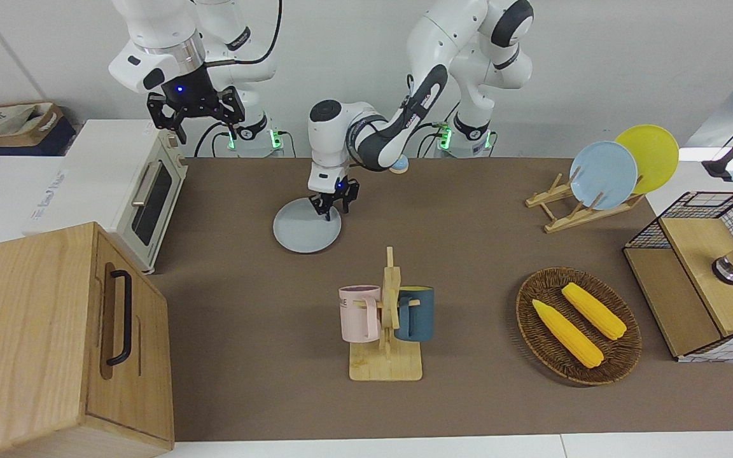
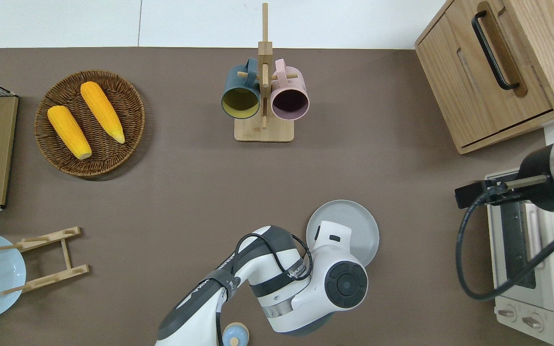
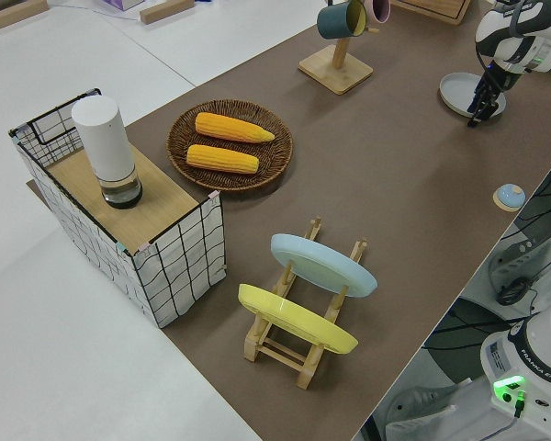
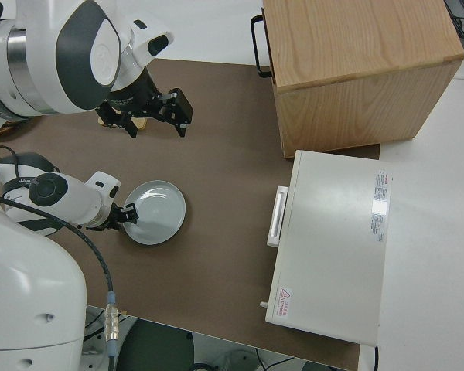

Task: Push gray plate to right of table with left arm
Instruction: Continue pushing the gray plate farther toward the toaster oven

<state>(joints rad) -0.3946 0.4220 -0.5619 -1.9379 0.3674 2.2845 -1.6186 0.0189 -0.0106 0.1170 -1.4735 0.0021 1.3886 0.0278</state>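
Observation:
The gray plate (image 1: 306, 230) (image 2: 359, 222) (image 4: 161, 213) (image 3: 461, 91) lies flat on the table (image 1: 245, 331), near the robots and somewhat toward the right arm's end. My left arm reaches across to it. The left gripper (image 1: 335, 205) (image 4: 127, 217) (image 3: 482, 108) is down at the plate's rim on the side toward the left arm's end, its fingers apart and holding nothing. In the overhead view the arm's wrist hides the gripper and part of the plate. The right gripper (image 1: 195, 113) (image 4: 151, 114) is parked, fingers spread.
A mug rack (image 1: 387, 331) stands mid-table, farther from the robots than the plate. A toaster oven (image 1: 144, 191) and a wooden cabinet (image 1: 55, 337) fill the right arm's end. A corn basket (image 1: 578, 326), plate rack (image 1: 579, 203) and wire crate (image 1: 697, 273) sit toward the left arm's end.

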